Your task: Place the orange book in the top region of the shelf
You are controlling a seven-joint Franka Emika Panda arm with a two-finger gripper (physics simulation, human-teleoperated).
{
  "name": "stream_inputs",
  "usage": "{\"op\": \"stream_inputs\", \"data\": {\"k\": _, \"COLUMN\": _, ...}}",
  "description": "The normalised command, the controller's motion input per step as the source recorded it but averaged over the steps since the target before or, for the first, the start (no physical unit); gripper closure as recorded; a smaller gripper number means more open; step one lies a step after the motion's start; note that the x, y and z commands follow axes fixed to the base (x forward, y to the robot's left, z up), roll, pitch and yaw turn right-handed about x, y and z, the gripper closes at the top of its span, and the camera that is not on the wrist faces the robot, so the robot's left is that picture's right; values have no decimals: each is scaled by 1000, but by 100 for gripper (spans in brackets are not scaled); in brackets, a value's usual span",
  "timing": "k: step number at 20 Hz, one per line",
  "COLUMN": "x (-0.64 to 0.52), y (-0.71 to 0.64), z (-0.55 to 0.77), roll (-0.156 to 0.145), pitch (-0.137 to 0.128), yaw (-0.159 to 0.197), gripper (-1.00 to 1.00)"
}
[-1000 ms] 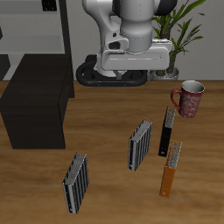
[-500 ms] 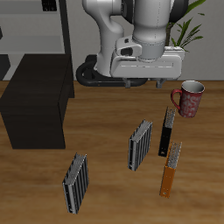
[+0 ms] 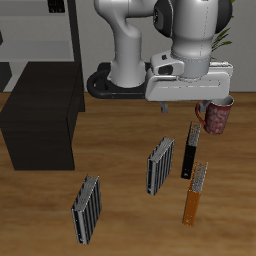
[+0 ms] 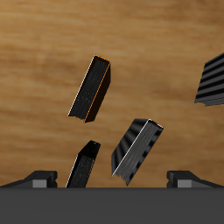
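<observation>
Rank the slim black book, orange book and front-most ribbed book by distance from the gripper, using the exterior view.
1. slim black book, almost beneath the gripper.
2. orange book, nearer the table's front edge.
3. ribbed book, far across, near the front edge.

table [image 3: 120, 215]: wood grain | shelf [image 3: 40, 125]: matt black | mug [image 3: 217, 115]: glossy

The white, rounded Franka arm [image 3: 140, 35] fills the frame's upper centre, its grey two-finger gripper [image 3: 165, 109] pointing downward, fingers spread apart, holding nothing.
</observation>
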Motion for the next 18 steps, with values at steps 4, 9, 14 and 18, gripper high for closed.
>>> {"op": "stream_inputs", "data": {"k": 4, "x": 176, "y": 134, "z": -82, "roll": 32, "pitch": -36, "yaw": 35, "gripper": -100}}
{"op": "stream_inputs", "data": {"k": 9, "x": 274, "y": 73, "z": -59, "roll": 3, "pitch": -16, "yaw": -15, "gripper": -100}}
{"op": "stream_inputs", "data": {"k": 14, "x": 286, "y": 6, "z": -69, "roll": -13, "pitch": -4, "yaw": -26, "gripper": -100}}
{"op": "stream_inputs", "data": {"k": 18, "x": 211, "y": 63, "z": -102, "roll": -7, "pitch": 8, "yaw": -26, "gripper": -100}}
